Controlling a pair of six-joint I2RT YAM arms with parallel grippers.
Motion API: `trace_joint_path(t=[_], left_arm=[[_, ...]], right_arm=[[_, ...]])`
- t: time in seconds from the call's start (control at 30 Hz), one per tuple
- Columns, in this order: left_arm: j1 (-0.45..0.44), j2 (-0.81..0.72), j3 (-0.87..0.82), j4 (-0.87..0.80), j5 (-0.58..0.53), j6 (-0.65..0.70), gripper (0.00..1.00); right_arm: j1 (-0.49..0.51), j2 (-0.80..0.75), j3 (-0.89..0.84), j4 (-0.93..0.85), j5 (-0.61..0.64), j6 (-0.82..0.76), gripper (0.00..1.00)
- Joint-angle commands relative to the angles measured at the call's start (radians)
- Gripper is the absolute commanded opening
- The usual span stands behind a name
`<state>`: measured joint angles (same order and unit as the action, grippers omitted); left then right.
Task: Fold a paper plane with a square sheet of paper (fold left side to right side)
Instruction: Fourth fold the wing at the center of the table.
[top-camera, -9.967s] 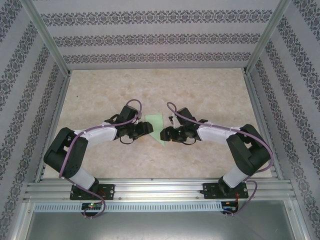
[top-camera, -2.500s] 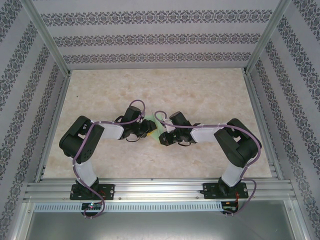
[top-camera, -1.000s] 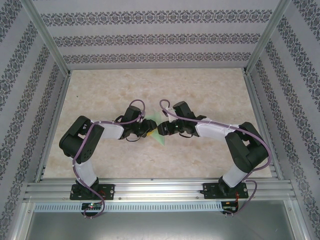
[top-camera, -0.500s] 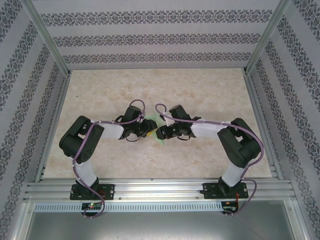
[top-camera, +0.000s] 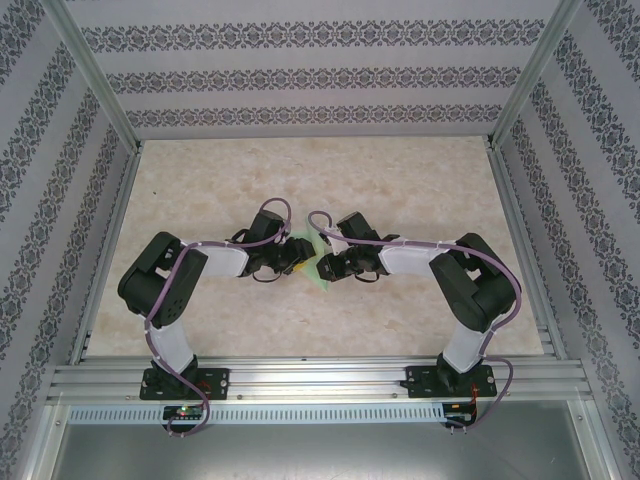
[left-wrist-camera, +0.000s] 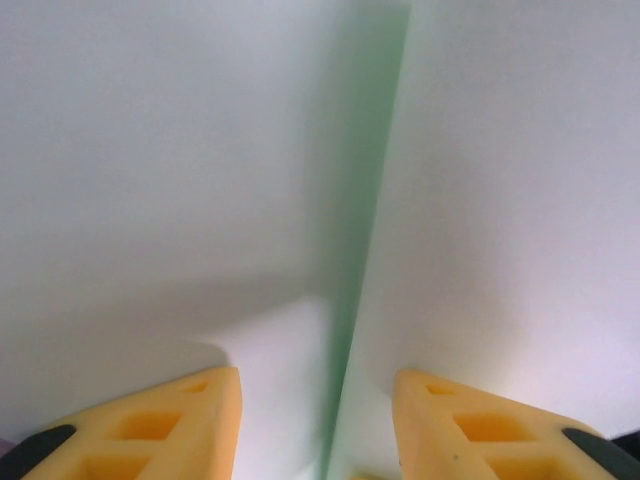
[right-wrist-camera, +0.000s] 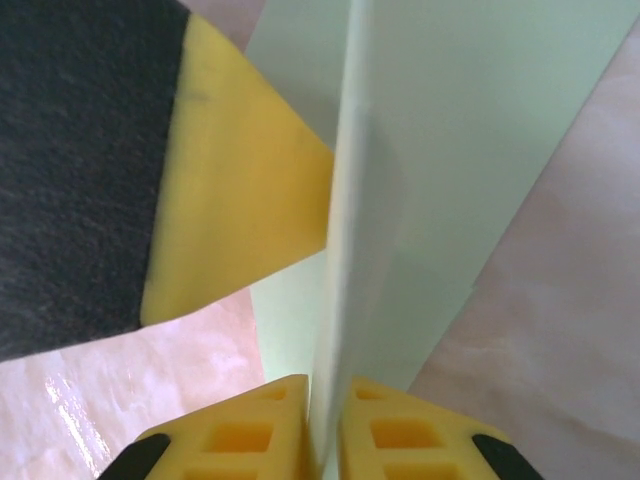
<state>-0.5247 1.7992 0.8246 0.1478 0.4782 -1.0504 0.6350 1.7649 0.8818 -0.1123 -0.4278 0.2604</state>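
The pale mint-green sheet of paper lies folded at the table's middle, between my two grippers. In the right wrist view one flap of the paper stands up on edge, and my right gripper is shut on that flap's lower part. My left gripper is open. Its yellow fingertips rest apart on the paper, one on each side of a crease running down the middle. From above, the left gripper and right gripper almost meet over the paper. The left gripper's finger shows just left of the raised flap.
The beige marbled table has room behind and to both sides of the arms. Patterned walls on aluminium posts close off the back and sides. A metal rail carrying the arm bases runs along the near edge.
My right gripper has shifted slightly left and nearer onto the paper and has shut on the raised flap. The left arm has moved lower and toward the middle.
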Motion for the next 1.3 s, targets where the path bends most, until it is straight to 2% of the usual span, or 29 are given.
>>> trace_joint_path(t=[0.0, 0.17, 0.27, 0.4, 0.6, 0.7, 1.27], left_arm=[[-0.001, -0.049, 0.015, -0.102, -0.054, 0.061, 0.47], [0.011, -0.099, 0.021, -0.136, -0.062, 0.076, 0.48], [0.015, -0.115, 0.012, -0.084, -0.038, 0.067, 0.48], [0.016, -0.104, -0.007, 0.031, -0.001, 0.032, 0.58], [0.014, -0.04, 0.02, 0.057, -0.004, 0.031, 0.63], [0.014, -0.017, 0.032, 0.03, -0.019, 0.041, 0.66], [0.014, 0.025, 0.038, -0.065, -0.064, 0.063, 0.66]], right_arm=[[0.009, 0.013, 0.017, 0.01, -0.009, -0.01, 0.14], [0.003, 0.013, 0.005, 0.03, -0.03, 0.0, 0.13], [0.0, 0.015, 0.005, 0.037, -0.043, 0.006, 0.13], [-0.003, 0.02, 0.003, 0.042, -0.054, 0.01, 0.13], [-0.006, 0.024, -0.001, 0.051, -0.06, 0.016, 0.13], [-0.007, 0.024, -0.001, 0.052, -0.059, 0.017, 0.13], [-0.014, 0.054, 0.01, 0.065, -0.095, 0.024, 0.13]])
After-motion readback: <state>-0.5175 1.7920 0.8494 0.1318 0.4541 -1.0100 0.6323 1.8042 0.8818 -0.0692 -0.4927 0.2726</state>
